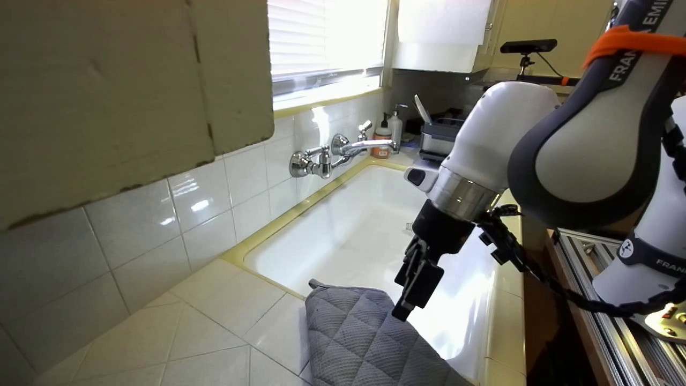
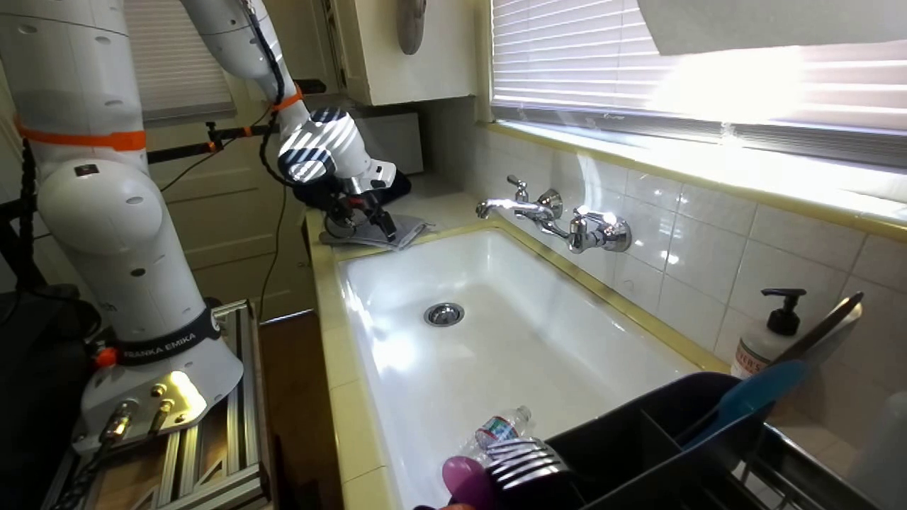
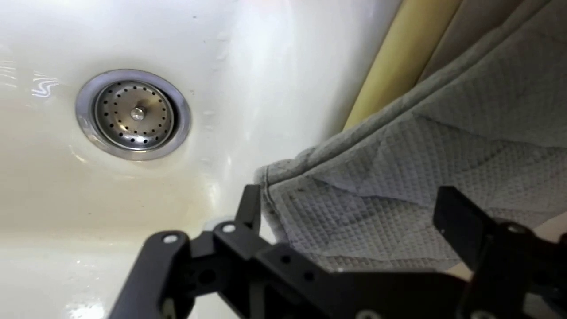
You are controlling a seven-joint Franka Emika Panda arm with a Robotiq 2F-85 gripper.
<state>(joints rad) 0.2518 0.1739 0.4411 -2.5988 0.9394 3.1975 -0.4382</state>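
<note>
Cloth, grey, padded and quilted in diamonds, lies on the tiled counter at the drain end of a white sink, one corner reaching across the yellow rim and out over the sink's inside. The gripper hangs over this same end of the sink, angled downward at the cloth's corner. Its two black fingers stand spread wide apart with nothing gripped between them; in the wrist view, one fingertip shows just beside the corner and the other in front of the fabric, though whether either touches it cannot be told. A round metal strainer sits in the sink floor near that corner. Along one long side of the sink, a chrome faucet juts from the tiled wall; along the opposite long side stands the white arm's base. At the end away from the cloth, a clear plastic bottle lies inside the sink, close to a black utensil caddy, with a pump bottle beside the sink's rim near the wall.
</note>
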